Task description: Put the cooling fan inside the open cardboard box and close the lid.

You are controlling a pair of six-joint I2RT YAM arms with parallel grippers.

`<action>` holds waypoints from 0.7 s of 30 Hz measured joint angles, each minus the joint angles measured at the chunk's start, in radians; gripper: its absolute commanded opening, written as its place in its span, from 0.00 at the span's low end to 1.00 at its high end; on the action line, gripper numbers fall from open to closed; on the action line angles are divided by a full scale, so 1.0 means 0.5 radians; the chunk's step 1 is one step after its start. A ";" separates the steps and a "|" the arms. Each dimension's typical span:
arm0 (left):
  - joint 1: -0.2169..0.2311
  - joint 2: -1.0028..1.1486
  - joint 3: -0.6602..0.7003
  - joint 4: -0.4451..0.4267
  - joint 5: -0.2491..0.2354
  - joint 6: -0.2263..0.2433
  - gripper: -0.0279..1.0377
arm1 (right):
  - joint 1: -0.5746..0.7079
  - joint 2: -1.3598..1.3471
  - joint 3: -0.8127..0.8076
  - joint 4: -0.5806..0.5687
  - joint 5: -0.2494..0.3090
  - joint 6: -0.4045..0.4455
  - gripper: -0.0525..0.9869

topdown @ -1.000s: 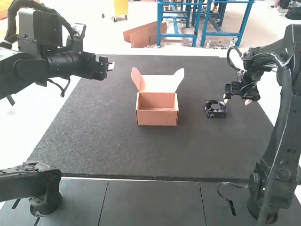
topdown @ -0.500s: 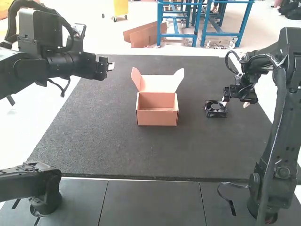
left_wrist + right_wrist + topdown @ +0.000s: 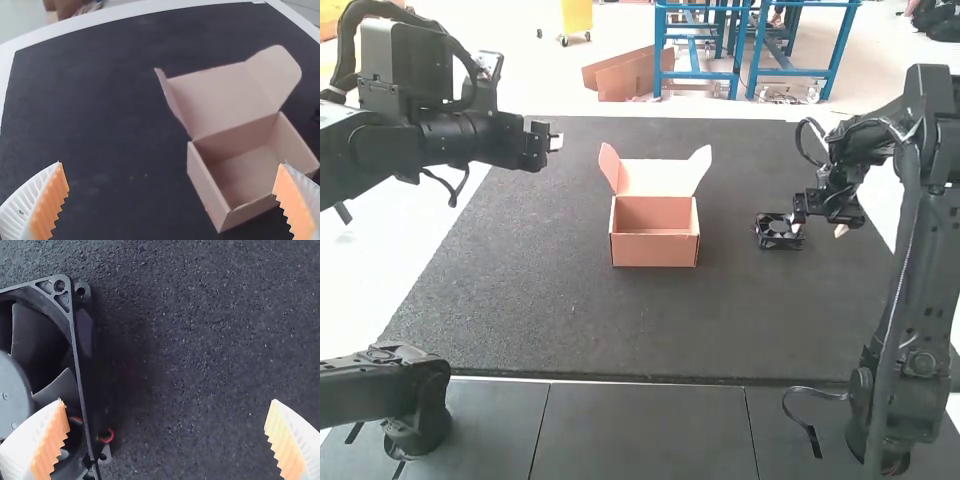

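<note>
Right pincer (image 3: 820,226) spread wide, empty, low over rough black desk mat (image 3: 520,270), one finger over cooling fan (image 3: 779,231). Left pincer (image 3: 552,138) spread wide, empty, facing open cardboard box (image 3: 654,232).

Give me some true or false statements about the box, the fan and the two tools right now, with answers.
1. The cardboard box has its lid standing open. True.
2. The cooling fan is inside the box. False: it sits on the black mat, to the box's right in the high view.
3. The right tool is open at the fan, gripping nothing. True.
4. The left tool holds the box's lid. False: it is open and hangs apart from the box, off to its left.
5. The box has nothing in it. True.
</note>
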 measured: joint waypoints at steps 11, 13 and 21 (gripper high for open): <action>0.000 0.000 0.000 -0.017 -0.001 0.000 0.94 | 0.014 0.051 0.020 -0.004 -0.055 0.006 0.41; 0.000 0.000 0.000 -0.026 -0.001 0.000 0.94 | 0.028 0.051 0.021 -0.005 -0.088 0.008 0.32; 0.000 0.000 0.000 -0.045 0.000 0.001 0.94 | 0.037 0.055 0.021 -0.005 -0.150 0.007 0.13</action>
